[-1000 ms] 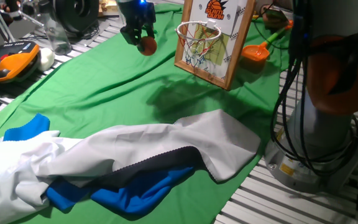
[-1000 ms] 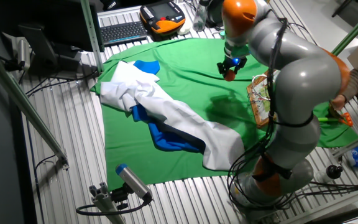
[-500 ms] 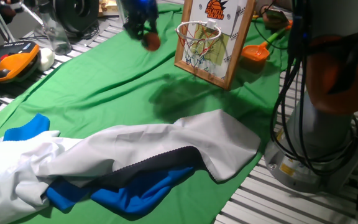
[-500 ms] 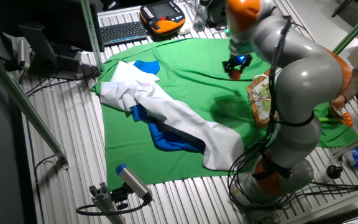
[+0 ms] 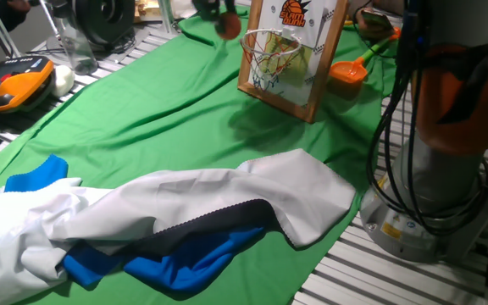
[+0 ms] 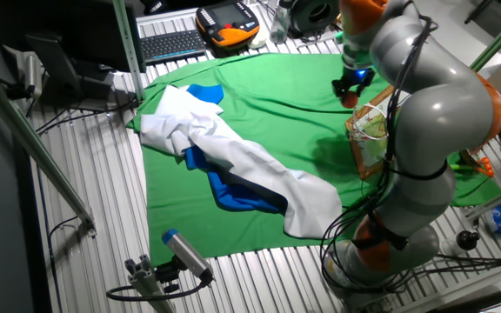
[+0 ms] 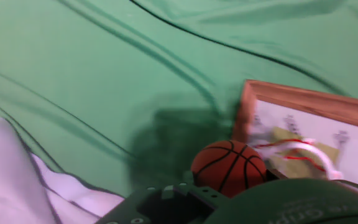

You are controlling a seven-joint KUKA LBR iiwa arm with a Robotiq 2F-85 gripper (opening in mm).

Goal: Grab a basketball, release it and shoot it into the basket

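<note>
Clutter, left: an orange-and-black pendant (image 5: 11, 87) and a clear jar (image 5: 72, 49) lay at the far-left edge; white and blue cloths (image 5: 168, 224) sprawled near on the green sheet (image 5: 142, 110).
Gripper (image 5: 213, 12): closed on the basketball (image 5: 227, 25), raised just left of the basket (image 5: 288, 52)'s white rim.
Change: a second earlier the ball hung lower and farther left.
Right: an orange scoop (image 5: 348, 70) sat beside the backboard.
Writing: orange logo, unreadable.
</note>
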